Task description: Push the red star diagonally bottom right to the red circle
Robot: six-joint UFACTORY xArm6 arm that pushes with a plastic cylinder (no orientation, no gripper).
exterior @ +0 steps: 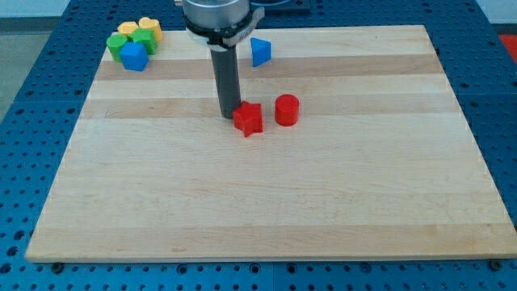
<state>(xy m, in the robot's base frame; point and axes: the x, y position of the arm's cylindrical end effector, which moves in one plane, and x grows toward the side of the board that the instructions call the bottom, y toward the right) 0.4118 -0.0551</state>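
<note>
The red star (250,119) lies near the middle of the wooden board (266,210). The red circle (287,110) stands just to its right and slightly higher in the view, with a small gap between them. My tip (229,115) is down on the board at the star's left edge, touching or almost touching it. The dark rod rises from there to the arm at the view's top.
A blue triangle-like block (259,52) sits near the view's top, right of the rod. A cluster at the top left holds a blue cube (134,56), green blocks (145,40) and yellow blocks (150,26). A blue pegboard table (32,121) surrounds the board.
</note>
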